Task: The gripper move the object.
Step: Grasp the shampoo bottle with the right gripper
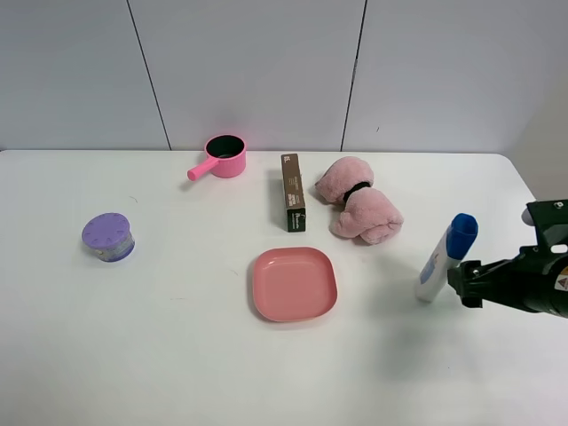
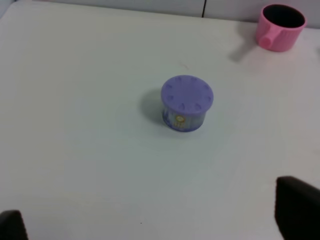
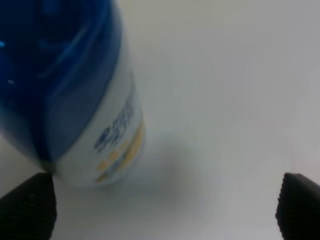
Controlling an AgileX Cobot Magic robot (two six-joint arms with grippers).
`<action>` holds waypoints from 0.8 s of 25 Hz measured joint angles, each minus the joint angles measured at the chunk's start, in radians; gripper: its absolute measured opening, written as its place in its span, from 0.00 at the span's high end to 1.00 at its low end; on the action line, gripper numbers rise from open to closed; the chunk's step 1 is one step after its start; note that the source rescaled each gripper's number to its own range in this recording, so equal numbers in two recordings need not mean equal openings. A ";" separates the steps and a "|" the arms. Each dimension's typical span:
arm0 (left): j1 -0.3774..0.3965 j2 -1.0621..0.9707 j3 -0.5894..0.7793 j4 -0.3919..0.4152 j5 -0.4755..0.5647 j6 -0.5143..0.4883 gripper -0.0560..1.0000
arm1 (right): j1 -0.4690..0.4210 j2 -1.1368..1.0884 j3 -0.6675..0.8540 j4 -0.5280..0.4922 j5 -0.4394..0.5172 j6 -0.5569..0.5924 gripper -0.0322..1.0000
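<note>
White tabletop [image 1: 160,355] was spread below pale grey wall panels [image 1: 257,62], with a handful of items scattered across it. Near the right edge the bottle [image 1: 441,262] — slim, white, blue-capped — was found standing on its base, well apart from the pink plate [image 1: 294,283] at the middle. The right gripper [image 1: 463,286] was held low just beside the bottle's lower half, on the side away from the plate; whether contact was made could not be told. In the right wrist view its jaws were seen spread wide, a black fingertip [image 3: 30,210] at each lower corner and bare table between them, while the bottle was shown ahead of them, off toward one finger and blurred by closeness.

The left gripper [image 2: 155,222] was likewise seen with jaws set wide — only the dark tips were caught — above bare table, with a purple-lidded jar [image 2: 187,102] ahead of it. Behind the plate a dark brown box [image 1: 293,192] was laid flat, a pink plush toy [image 1: 358,201] just beside it, and a pink pot [image 1: 225,156] was placed near the wall.
</note>
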 joint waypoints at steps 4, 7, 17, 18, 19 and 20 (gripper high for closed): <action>0.000 0.000 0.000 0.000 0.000 0.000 0.00 | 0.000 0.012 0.000 0.000 -0.045 -0.039 0.00; 0.000 0.000 0.000 0.000 0.000 0.000 0.00 | 0.000 0.031 0.000 0.000 -0.065 -0.057 0.00; 0.000 0.000 0.000 0.000 0.000 0.000 0.00 | 0.000 0.125 0.001 0.000 -0.129 -0.063 0.00; 0.000 0.000 0.000 0.000 0.000 0.000 0.00 | 0.000 0.125 0.001 0.000 -0.148 -0.063 0.00; 0.000 0.000 0.000 0.000 0.000 0.000 0.00 | 0.004 0.126 0.001 0.000 -0.167 -0.063 0.00; 0.000 0.000 0.000 0.000 0.000 0.000 0.00 | 0.009 0.127 0.001 0.000 -0.187 -0.063 0.00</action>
